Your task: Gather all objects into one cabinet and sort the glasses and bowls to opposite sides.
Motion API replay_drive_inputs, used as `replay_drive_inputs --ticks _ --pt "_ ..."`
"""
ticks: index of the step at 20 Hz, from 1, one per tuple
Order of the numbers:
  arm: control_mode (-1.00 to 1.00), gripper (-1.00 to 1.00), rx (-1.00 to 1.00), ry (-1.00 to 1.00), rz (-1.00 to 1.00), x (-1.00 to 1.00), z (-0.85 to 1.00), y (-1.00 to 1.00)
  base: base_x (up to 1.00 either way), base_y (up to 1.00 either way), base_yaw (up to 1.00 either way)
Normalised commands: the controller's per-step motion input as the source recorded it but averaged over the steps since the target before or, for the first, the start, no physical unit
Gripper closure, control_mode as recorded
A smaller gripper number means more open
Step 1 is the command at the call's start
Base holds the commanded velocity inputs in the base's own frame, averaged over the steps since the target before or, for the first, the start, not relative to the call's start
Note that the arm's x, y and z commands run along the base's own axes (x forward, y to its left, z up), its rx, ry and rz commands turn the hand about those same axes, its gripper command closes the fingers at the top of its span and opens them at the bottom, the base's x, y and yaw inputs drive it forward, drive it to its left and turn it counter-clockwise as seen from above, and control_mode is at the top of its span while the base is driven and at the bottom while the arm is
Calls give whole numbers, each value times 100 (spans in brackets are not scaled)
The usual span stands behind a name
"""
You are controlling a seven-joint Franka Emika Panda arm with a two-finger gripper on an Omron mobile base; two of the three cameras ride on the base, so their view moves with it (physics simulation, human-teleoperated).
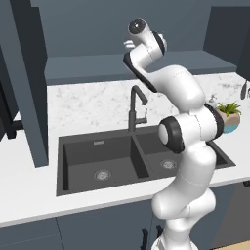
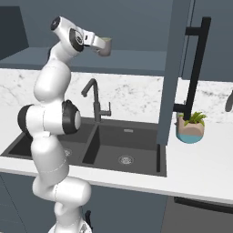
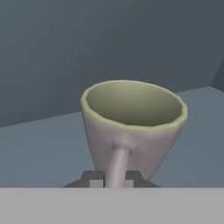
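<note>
Gripper [image 2: 105, 47] looks pinched tight on one beige cup [image 3: 133, 127] up at the cabinet [image 2: 136, 61] shelf, roughly 12 o'clock from the faucet [image 2: 94, 102], so I'd keep it level and slide it slowly toward one side.

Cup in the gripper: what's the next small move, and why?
Probably a short move straight down toward the shelf floor. The gripper is shut on the cup, which is held upright inside the cabinet, with its base looking clear of the floor. Lowering it a little should bring it down to be set on the shelf.
</note>
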Motion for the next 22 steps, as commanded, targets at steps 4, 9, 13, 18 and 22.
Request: replay_drive_inputs --ticks 4,9,13,18,22 --pt "-100 100 0 1 -14 -19 0 0 0 0 0" --pt "-100 100 0 0 -14 -42 -7 0 0 0 0" --pt "-100 100 0 -2 -12 -70 -6 0 0 0 0" --pt "-100 100 0 -7 -7 -85 -2 0 0 0 0" --pt "-100 100 -2 -10 2 -92 0 -8 0 0 0"
